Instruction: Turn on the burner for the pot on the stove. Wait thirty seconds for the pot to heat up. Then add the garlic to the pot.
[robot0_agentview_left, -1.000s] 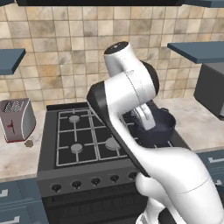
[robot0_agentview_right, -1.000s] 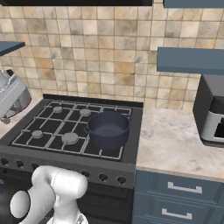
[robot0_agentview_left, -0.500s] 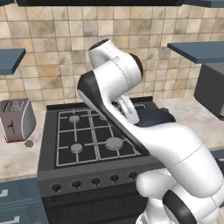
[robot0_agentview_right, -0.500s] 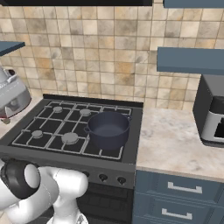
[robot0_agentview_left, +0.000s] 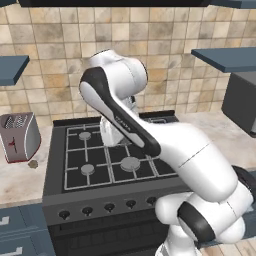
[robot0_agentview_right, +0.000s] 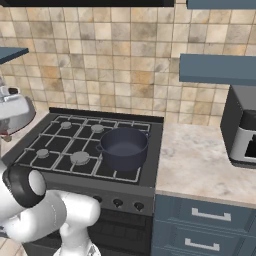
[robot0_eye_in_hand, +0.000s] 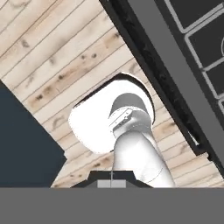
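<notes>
The dark navy pot (robot0_agentview_right: 123, 147) stands on the front right grate of the black gas stove (robot0_agentview_right: 55, 145). In the left base view my white arm (robot0_agentview_left: 125, 120) arches over the stove (robot0_agentview_left: 75, 162) and hides the pot. The garlic (robot0_agentview_left: 33, 163), a tiny tan lump, lies on the counter left of the stove, beside the toaster. A row of dark knobs (robot0_agentview_left: 109, 207) runs along the stove front. The hand view looks down at wooden floor (robot0_eye_in_hand: 52, 65) past the stove's front edge (robot0_eye_in_hand: 175, 87). My fingers are closed at the bottom of it.
A silver toaster (robot0_agentview_left: 19, 136) with a red lever sits on the left counter. Right of the stove lies a marble counter (robot0_agentview_right: 200, 160) with a dark appliance (robot0_agentview_right: 242, 130) at its far end. A blue shelf (robot0_agentview_right: 217, 67) hangs above it.
My arm has swung left across the stove and its elbow has risen, so it now covers the pot in the left base view. Pot, garlic and toaster have stayed put.
</notes>
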